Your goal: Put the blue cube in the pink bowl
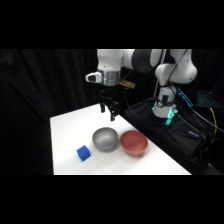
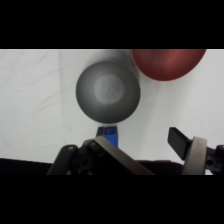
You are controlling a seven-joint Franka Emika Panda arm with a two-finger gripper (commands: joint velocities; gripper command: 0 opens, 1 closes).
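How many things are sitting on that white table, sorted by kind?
Bowls: 2, the grey bowl and the pink bowl
Cubes: 1, the blue cube
Total: 3

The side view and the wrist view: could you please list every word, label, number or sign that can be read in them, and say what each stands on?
None can be read in either view.
The blue cube, the pink bowl and the grey bowl show plain surfaces.
The arm shows no legible marking.
The equipment beside the table is too blurred to read.
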